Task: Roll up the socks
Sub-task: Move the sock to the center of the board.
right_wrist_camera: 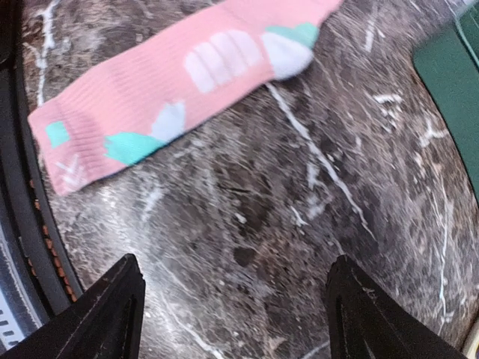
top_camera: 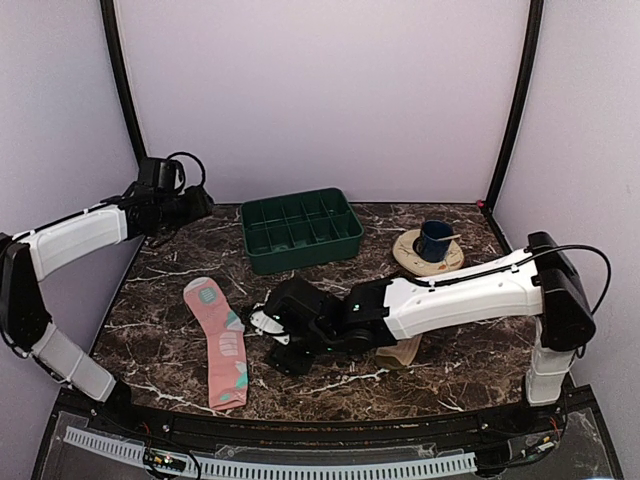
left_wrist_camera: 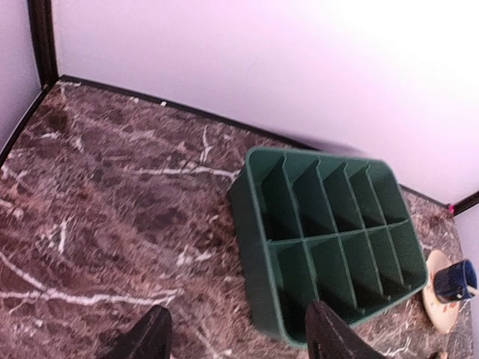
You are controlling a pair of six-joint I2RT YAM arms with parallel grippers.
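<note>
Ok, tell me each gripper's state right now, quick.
Left gripper: jaws open, holding nothing.
Right gripper: jaws open wide, holding nothing.

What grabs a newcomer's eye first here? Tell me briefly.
The long pink fabric sock with teal and white patches lies flat at the front left of the marbled table. The right gripper hangs open just beside it. A dark green plastic divided tray sits empty at the back.

Robot lab booth, plain lilac walls (top_camera: 320, 90), black frame posts (top_camera: 122, 90), marble-look table (top_camera: 150, 320)
</note>
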